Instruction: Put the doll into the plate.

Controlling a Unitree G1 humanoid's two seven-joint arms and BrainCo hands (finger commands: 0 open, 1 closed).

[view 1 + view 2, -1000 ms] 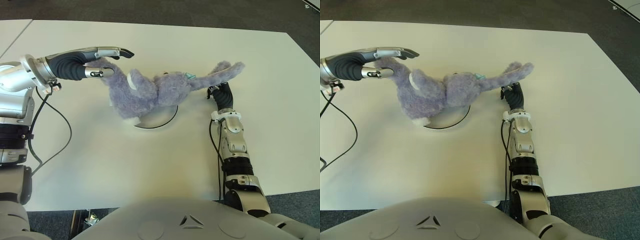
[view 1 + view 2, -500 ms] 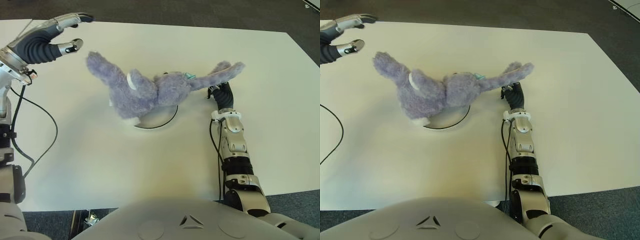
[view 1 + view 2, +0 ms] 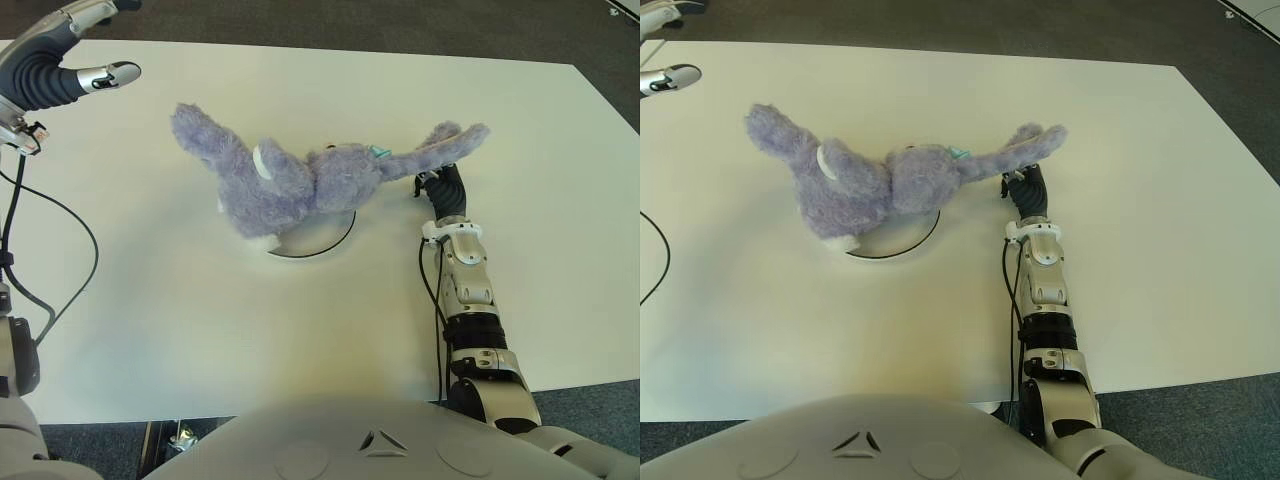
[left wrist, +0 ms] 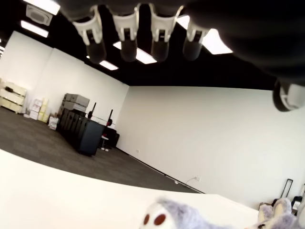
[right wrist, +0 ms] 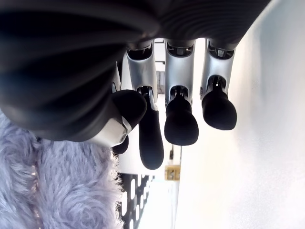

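Eye view: doll [image 3: 300, 185] sprawled over plate [image 3: 335, 238], so placement looks done. Left hand [image 3: 60, 62] raised far-left, fingers spread, empty. Right hand [image 3: 447, 190] curled beside doll's ear, gripping nothing.

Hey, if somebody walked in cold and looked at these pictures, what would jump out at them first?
A big fuzzy purple doll sprawls across the middle of the white table, its body covering most of a plate whose dark rim peeks out beneath. The right hand sits beside the doll's long ear at its right end, while the left hand is raised, open, over the table's far left corner.
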